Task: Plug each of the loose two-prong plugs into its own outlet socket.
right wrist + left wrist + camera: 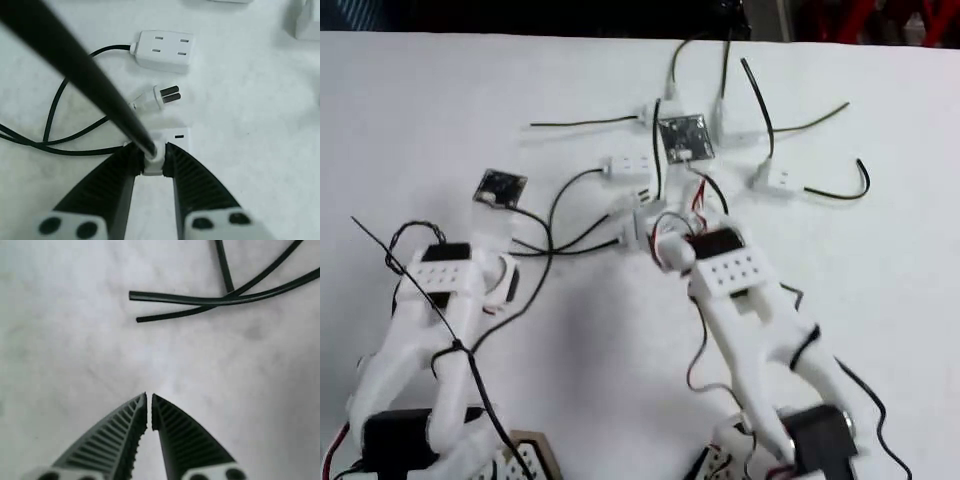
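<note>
Jaws, left gripper (149,401): all but closed, nothing between, above bare table (60,330) at the high view's 8 o'clock; two black cable ends (150,298) just ahead. Jaws, right gripper (152,151): clamped on what seems a white plug (153,167), black cord (75,65) attached. Loose two-prong plug (162,96) at its 11 o'clock, high view; outlet socket (164,50) beyond, apart.
</note>
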